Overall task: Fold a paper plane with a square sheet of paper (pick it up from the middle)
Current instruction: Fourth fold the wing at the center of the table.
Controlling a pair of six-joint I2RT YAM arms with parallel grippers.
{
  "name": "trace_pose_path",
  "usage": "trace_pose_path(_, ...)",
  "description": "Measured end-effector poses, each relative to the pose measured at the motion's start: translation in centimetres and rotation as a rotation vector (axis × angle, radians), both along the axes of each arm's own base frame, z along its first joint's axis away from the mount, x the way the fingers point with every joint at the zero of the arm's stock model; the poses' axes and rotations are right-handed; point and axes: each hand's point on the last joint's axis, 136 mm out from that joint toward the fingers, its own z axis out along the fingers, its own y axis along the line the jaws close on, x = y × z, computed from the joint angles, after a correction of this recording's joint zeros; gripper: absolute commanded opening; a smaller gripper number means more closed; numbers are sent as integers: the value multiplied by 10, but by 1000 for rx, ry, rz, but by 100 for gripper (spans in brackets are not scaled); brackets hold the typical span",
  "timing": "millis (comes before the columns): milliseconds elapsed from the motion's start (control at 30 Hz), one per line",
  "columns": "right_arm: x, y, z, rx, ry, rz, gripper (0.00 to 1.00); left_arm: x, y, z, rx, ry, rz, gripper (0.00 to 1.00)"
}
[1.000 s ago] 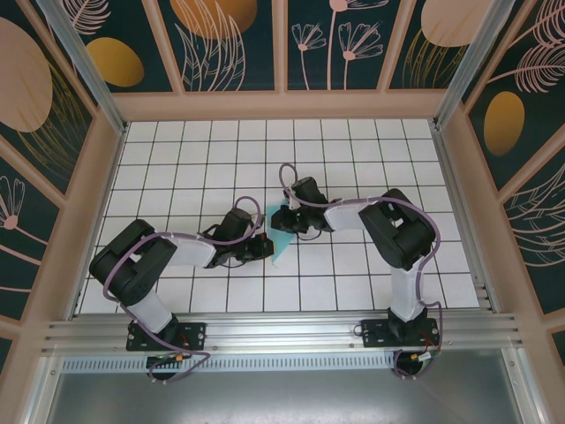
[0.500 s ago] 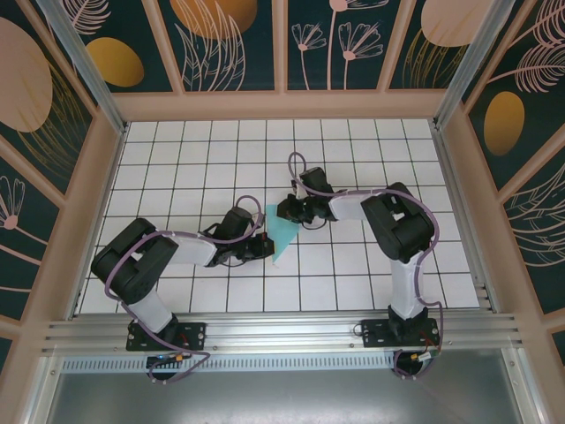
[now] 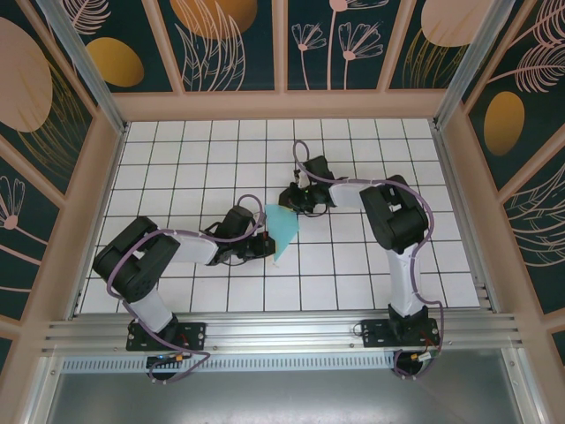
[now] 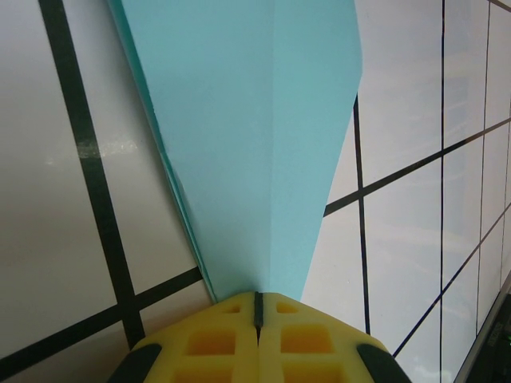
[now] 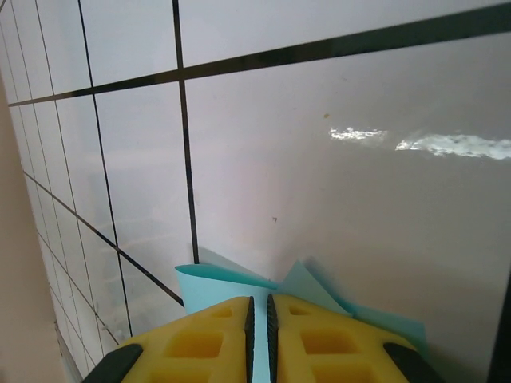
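Paper: a folded turquoise wedge near the middle of the tiled table, spanning the gap between the two grippers. The wide end is far from the arm bases and the point is near them.
Centre crease: it runs lengthwise down the wedge toward the point, as the left wrist view shows.
Left gripper: its yellow pads are pressed flat together, with the narrow tip of the paper pinched between them.
Right gripper: its pads are slightly open over the wide end. Layered corners of the paper poke out just past them, but it is sliding over that end, not clamped on it.
Risk, tearing: only the tip end is held, so a hard drag on the wide end could rip the thin sheet at that pinch.
Risk, buckling: moving the grippers closer together may bow the wedge and spring the folds open.
Risk, slipping: the left hold is only on the tip, so a twist could let it slide out.
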Motion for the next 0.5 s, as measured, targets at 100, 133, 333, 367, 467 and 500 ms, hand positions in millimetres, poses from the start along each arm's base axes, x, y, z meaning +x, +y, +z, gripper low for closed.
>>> trace_pose_path(100, 1, 0, 0, 5, 17, 2, 18, 0, 0, 0, 0, 0, -1, 0)
trace_pose_path(133, 3, 0, 0, 6, 20, 1, 18, 0, 0, 0, 0, -1, -1, 0)
trace_pose_path(333, 38, -16, 3, -24, -40, -67, 19, 0, 0, 0, 0, -6, -5, 0)
trace_pose_path(367, 45, -22, 3, -33, -52, -85, 18, 0, 0, 0, 0, -6, -6, 0)
trace_pose_path(467, 57, -37, 3, -49, -70, -120, 19, 0, 0, 0, 2, -14, -15, 0)
trace_pose_path(500, 59, -40, 4, -53, -77, -125, 20, 0, 0, 0, 3, -19, -20, 0)
